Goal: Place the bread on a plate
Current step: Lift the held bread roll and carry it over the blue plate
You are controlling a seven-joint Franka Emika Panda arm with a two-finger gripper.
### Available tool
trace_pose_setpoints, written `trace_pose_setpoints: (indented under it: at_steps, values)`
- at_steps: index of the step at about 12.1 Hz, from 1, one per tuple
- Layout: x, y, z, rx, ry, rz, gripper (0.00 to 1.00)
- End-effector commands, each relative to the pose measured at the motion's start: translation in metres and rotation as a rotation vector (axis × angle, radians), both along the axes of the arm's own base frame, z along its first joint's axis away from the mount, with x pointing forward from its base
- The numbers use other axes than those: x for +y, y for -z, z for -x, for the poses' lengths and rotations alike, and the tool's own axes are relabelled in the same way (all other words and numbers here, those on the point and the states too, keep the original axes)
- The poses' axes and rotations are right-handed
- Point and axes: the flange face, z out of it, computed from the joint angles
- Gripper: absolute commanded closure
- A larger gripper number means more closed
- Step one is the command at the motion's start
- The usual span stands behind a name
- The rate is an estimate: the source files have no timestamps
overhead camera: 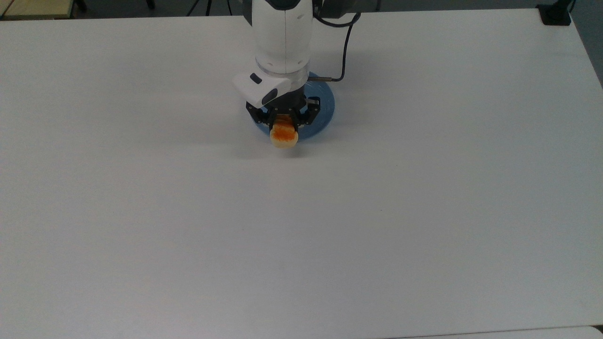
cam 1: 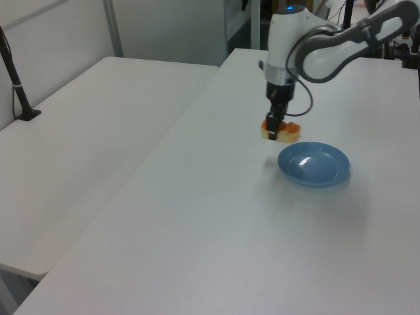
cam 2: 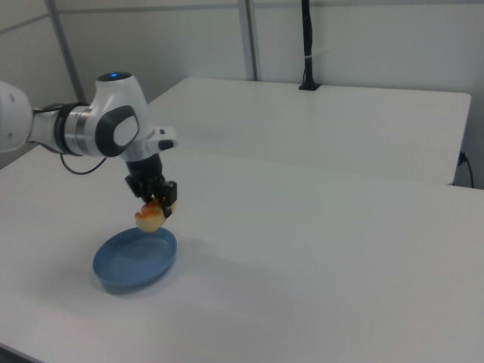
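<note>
Gripper [overhead camera: 283,123] clamped on the bread [overhead camera: 283,135], carried clear of the desk [overhead camera: 424,212], upper centre of the top view. Plate [cam 1: 314,164] sits just below and beyond it: in the left view, down and right of the loaf; in the right view, down and left. Loaf hangs at the plate's near rim, I judge. White desk, bare; a second desk alongside.
</note>
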Motion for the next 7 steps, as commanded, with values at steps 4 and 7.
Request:
trace_pose_setpoints:
  at_steps: [4,7]
  values:
    - [0.016,0.039,0.087,-0.039,-0.046,-0.014,0.50]
    - [0.016,0.048,0.087,-0.026,-0.022,-0.014,0.44]
